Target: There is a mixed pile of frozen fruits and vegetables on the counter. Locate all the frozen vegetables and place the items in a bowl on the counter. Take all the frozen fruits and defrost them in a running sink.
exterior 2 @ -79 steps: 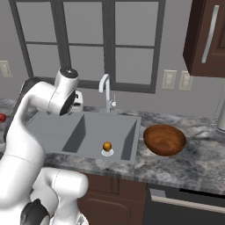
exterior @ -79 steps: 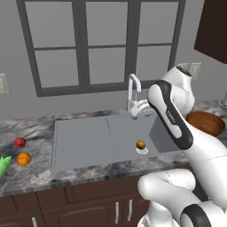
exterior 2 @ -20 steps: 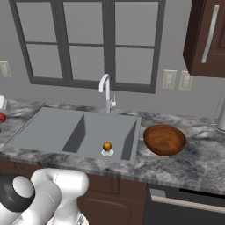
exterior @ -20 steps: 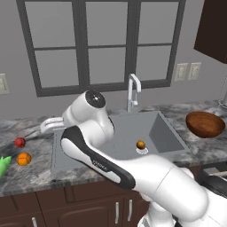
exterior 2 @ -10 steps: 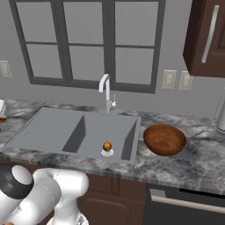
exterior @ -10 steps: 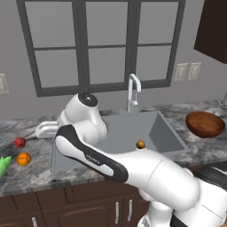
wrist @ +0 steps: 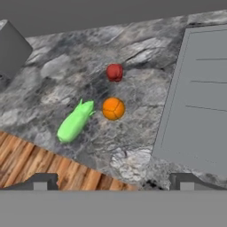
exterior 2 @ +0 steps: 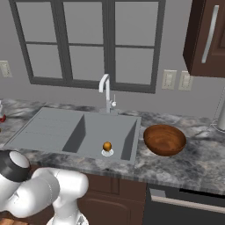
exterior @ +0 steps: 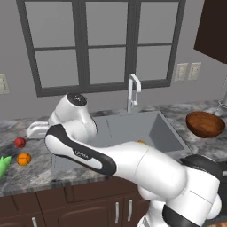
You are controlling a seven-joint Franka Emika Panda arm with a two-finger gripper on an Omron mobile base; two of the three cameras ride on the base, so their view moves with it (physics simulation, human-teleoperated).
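Gripper point(wrist: 113, 181) hanging wide open and empty above the counter point(wrist: 133, 53).
Red ball point(wrist: 115, 72), orange ball point(wrist: 113, 108) and green piece point(wrist: 75, 121) are lying left of the sink point(wrist: 199, 102); brownish ball point(exterior 2: 107, 146) is sitting on the drain.

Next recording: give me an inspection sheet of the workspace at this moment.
Surface: grey marbled counter, sink set into it.
Job's things: brownish ball on the sink drain; bright orange ball, red ball and green pointed piece left of the drainboard; wooden bowl holds nothing.
Clutter: grey box at the counter's left end, grey stand at the right.
Gripper: gripper open, above the pile, holding nothing.
Cables: nothing seen.
Surroundings: window, gooseneck tap, wall sockets, dark cabinets.
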